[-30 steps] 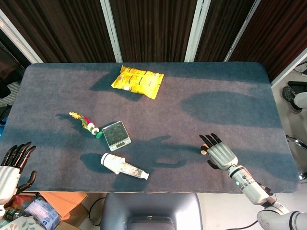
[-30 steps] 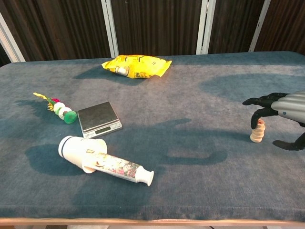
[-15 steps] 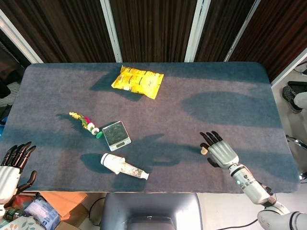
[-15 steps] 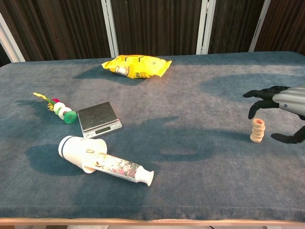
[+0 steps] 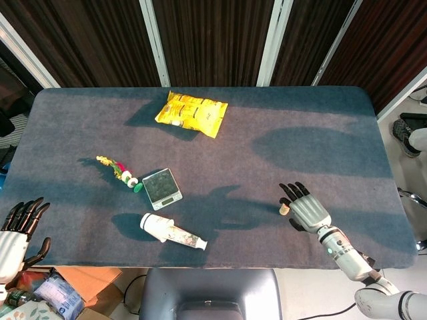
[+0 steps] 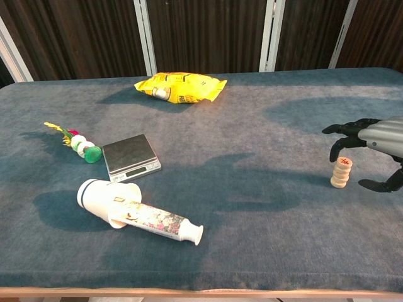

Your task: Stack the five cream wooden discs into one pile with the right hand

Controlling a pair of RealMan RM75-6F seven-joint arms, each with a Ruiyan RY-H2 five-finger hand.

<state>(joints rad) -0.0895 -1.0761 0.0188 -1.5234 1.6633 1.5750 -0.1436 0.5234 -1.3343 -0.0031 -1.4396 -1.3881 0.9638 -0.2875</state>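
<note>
The cream wooden discs stand as one upright pile [image 6: 341,172] near the table's right side; its top disc bears a red mark. In the head view only a sliver of the pile [image 5: 283,209] shows beside my right hand. My right hand [image 6: 371,146] hovers just right of and above the pile, fingers spread and empty, apart from the discs; the same hand [image 5: 307,212] lies near the front right of the table. My left hand [image 5: 15,233] hangs open off the table's front left corner, holding nothing.
A yellow snack bag [image 5: 192,113] lies at the back. A small grey scale [image 5: 161,188], a string of coloured beads [image 5: 121,172] and a white tube with a cup-like cap [image 5: 171,232] sit at the left front. The blue cloth table [image 5: 320,147] stretches behind the pile.
My right hand has barely moved beside the pile's top, fingers still open. The pile stays standing. The left hand has not moved.
</note>
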